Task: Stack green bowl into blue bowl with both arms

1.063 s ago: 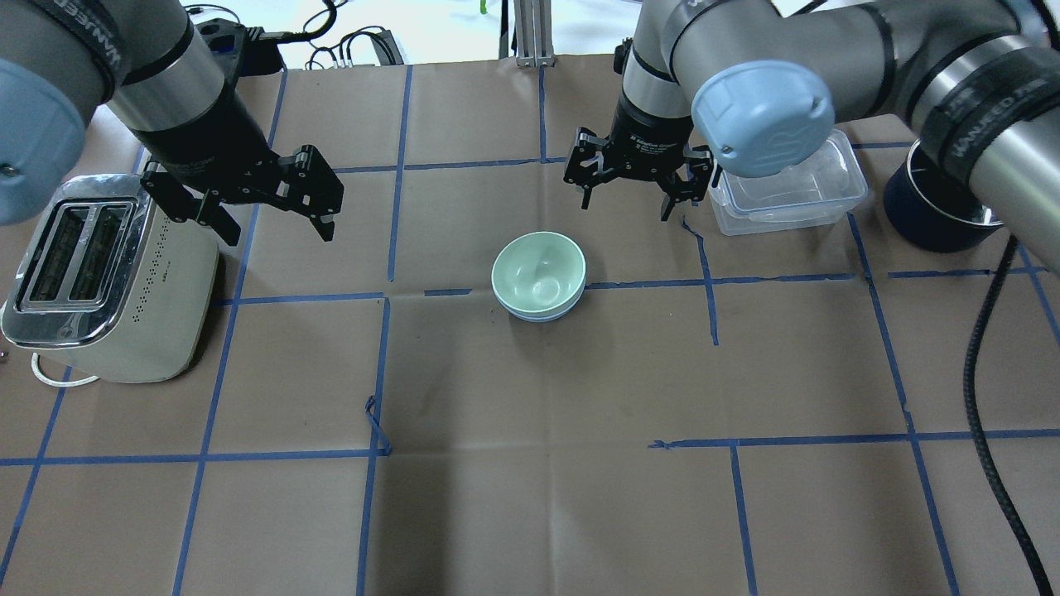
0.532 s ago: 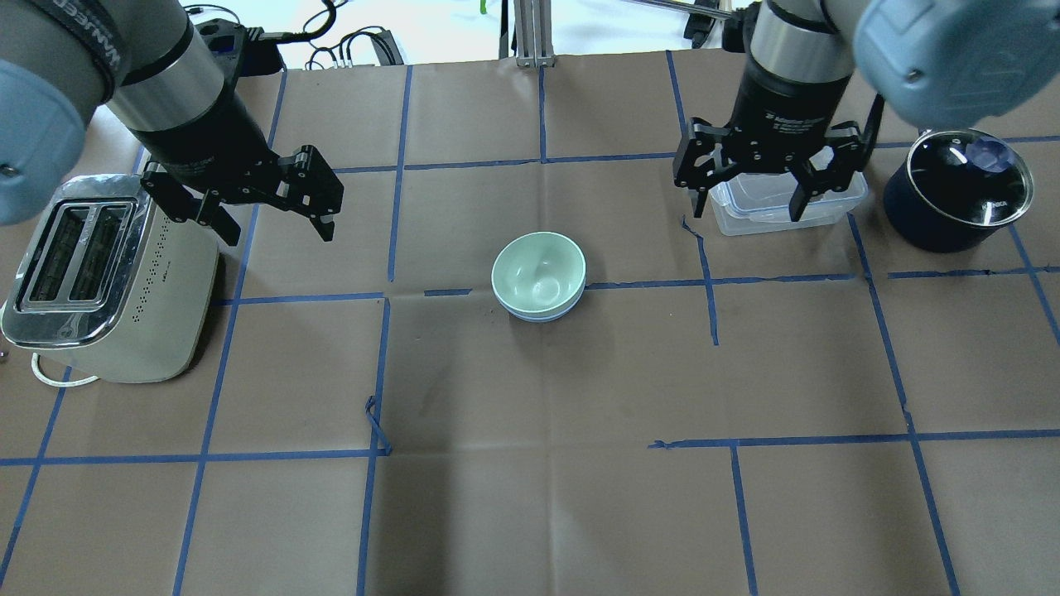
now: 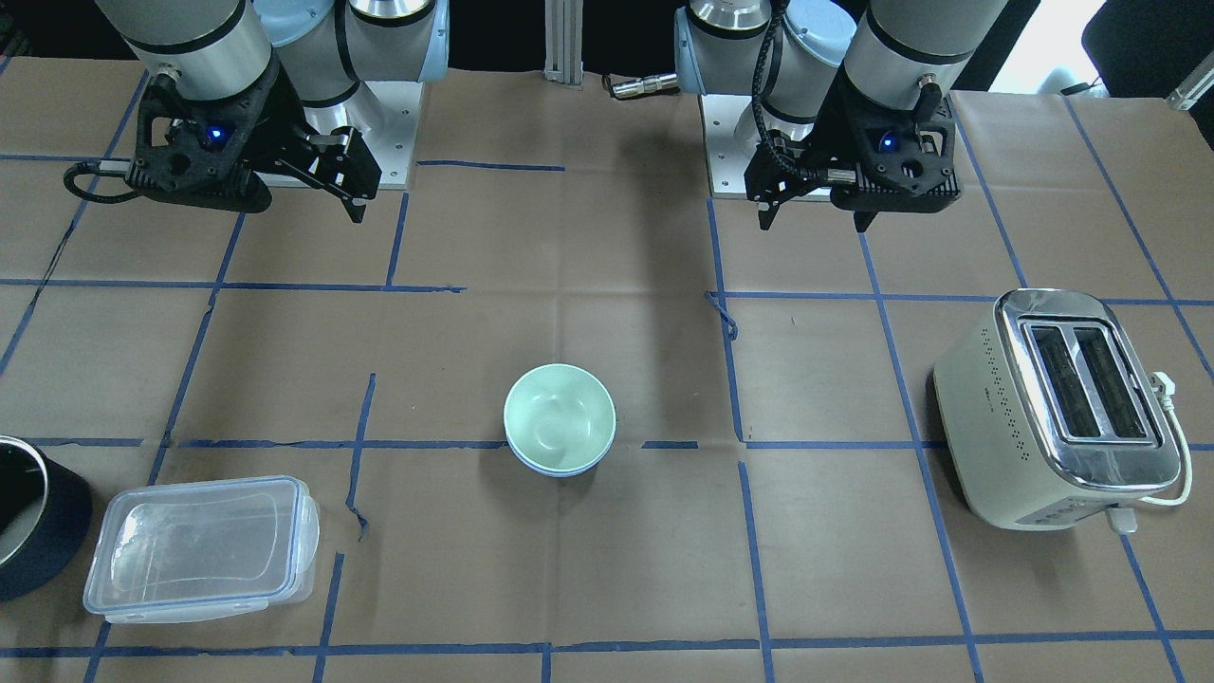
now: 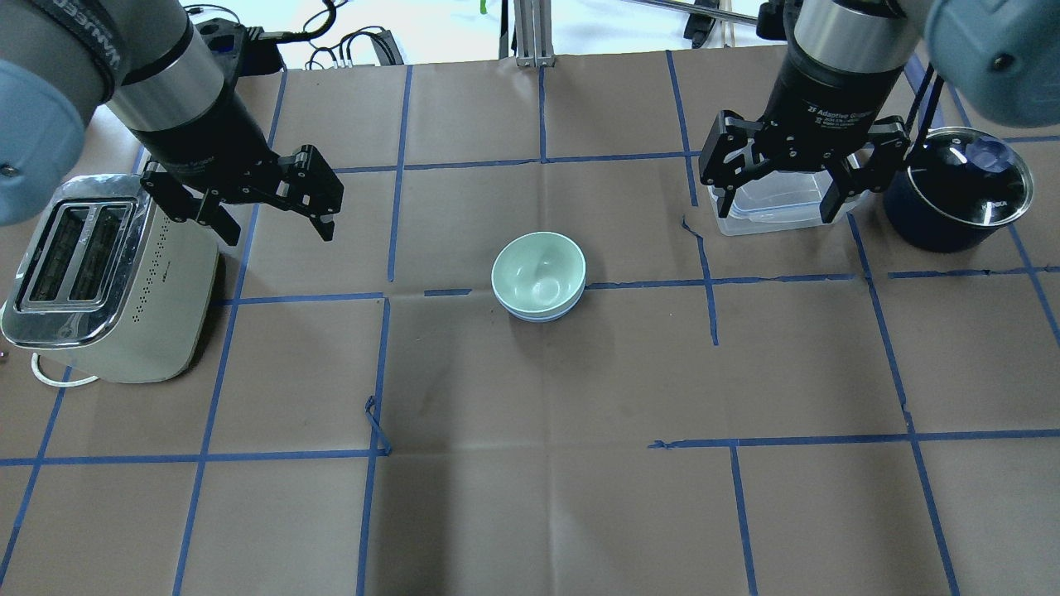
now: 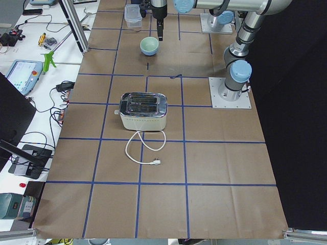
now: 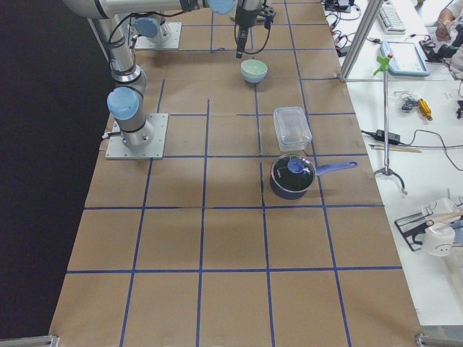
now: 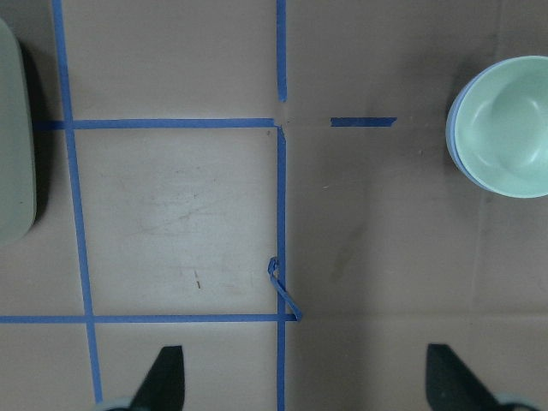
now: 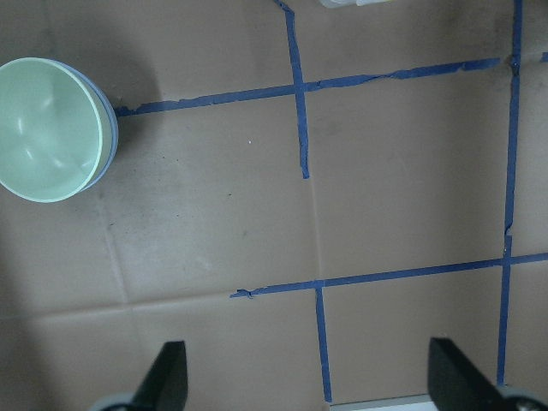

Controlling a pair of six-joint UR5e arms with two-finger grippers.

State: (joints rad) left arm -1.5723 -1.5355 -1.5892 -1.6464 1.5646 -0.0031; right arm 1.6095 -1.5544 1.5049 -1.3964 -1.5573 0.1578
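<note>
Two arms hang raised above the desk (image 4: 530, 505), wrists turned so the fingers point down. Both hold nothing. The left end effector (image 4: 276, 232) has its fingers spread wide, and the right end effector (image 4: 772, 211) is spread just as wide.

Down on the desk between the two end effectors, well apart from each, sits the green bowl (image 4: 538, 269). It is nested upright inside the blue bowl (image 4: 538, 317), which shows only as a thin rim around and under it. Nothing touches the stack.

From the left wrist camera, bare brown paper crossed by blue tape lies straight under the left end effector. The bowls are off to its inner side, and the toaster (image 4: 116, 281) is at its outer side, only its edge in that view. One tape end curls up from the paper below this end effector.

From the right wrist camera, bare taped paper again lies under the right end effector, with the bowls off to its inner side. A clear lidded container (image 3: 199, 536) sits towards its outer side, and a dark pot (image 4: 952, 199) stands beyond that, just beside the container.

Wide bare paper surrounds the bowls on every side.
</note>
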